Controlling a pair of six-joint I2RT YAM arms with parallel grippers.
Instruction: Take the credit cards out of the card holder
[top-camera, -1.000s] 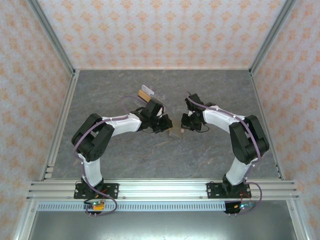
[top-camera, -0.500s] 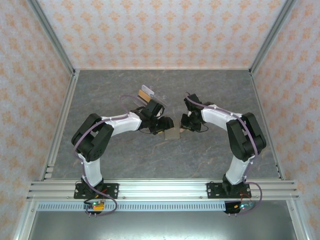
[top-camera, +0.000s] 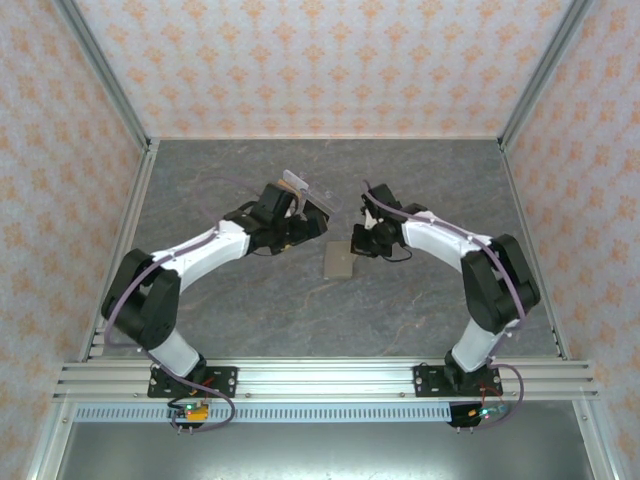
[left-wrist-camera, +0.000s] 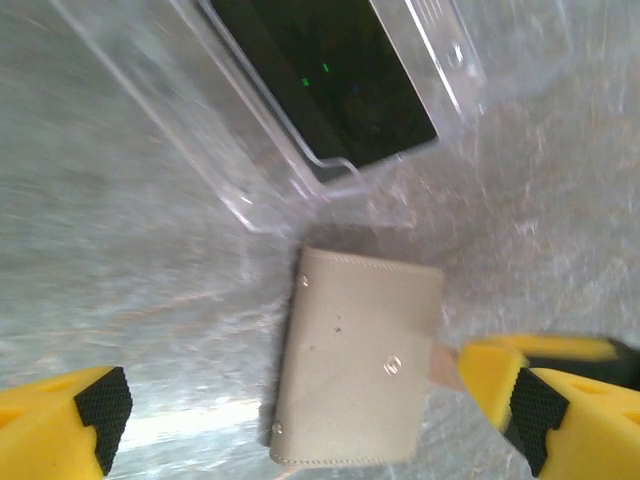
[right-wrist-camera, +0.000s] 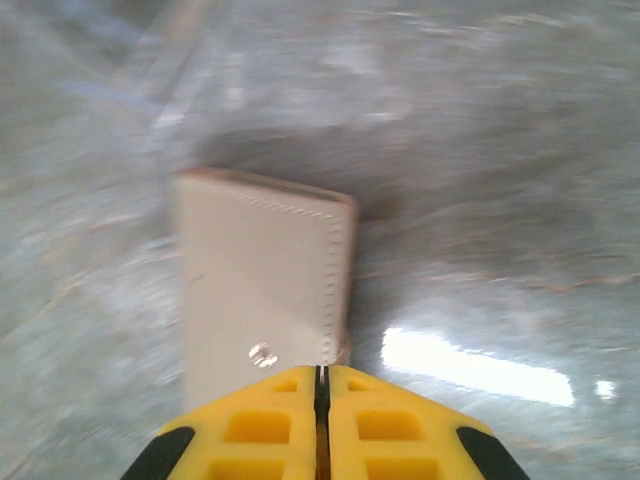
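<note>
Card holder (left-wrist-camera: 355, 370) lies flat beside clear tray (left-wrist-camera: 240, 140).

Tabletop (top-camera: 300, 310): grey marbled slab under me, faintly glossy.
Glare (right-wrist-camera: 470, 365): bright white streak on the slab, off to my right.
Walls (top-camera: 320, 70): pale paper with an orange floral print, on three sides.
Corner posts (top-camera: 105, 70): bare metal, slanting outward.
Front rails (top-camera: 330, 378): ribbed aluminium across the near edge.

Counting what sits on the grey desk (top-camera: 250, 310)

One flat beige stitched card holder (left-wrist-camera: 355, 370) with snaps. One clear plastic tray (left-wrist-camera: 250, 130), with one black rectangle (left-wrist-camera: 330, 80) and one tan rectangle (top-camera: 291, 184) in it. Two white and black robot arms: left arm (top-camera: 200, 250), right arm (top-camera: 440, 235). Two yellow end effectors: left end effector (left-wrist-camera: 315, 415), right end effector (right-wrist-camera: 322, 385).
</note>
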